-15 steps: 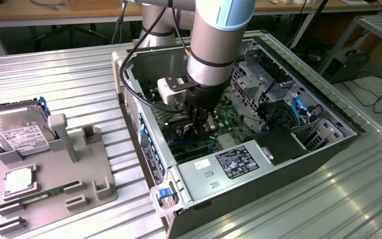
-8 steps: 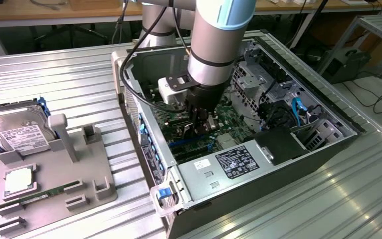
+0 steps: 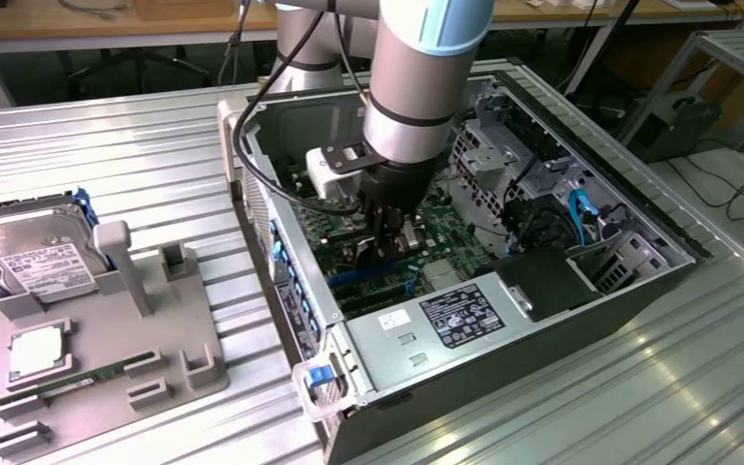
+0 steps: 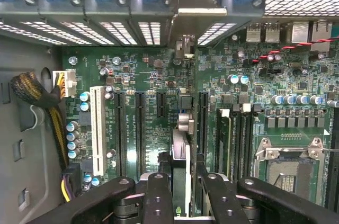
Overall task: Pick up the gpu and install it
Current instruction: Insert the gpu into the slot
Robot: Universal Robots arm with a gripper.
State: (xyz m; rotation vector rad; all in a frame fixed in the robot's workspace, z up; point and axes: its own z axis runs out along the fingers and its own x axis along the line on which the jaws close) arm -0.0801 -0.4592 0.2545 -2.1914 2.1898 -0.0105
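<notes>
The gripper [image 4: 180, 195] is down inside the open computer case [image 3: 657, 228], its fingers [image 4: 159, 197] pinching the gpu [image 4: 181, 155] edge-on by its top edge. The card stands upright over the motherboard [image 4: 159, 75], its metal bracket [image 4: 193, 1] against the case's rear wall, evidently so its lower edge lines up with a slot. Beside the case on the table, a grey parts holder [image 3: 152, 339] carries one hard drive [image 3: 36, 266] and one RAM stick (green) [image 3: 88, 376].
</notes>
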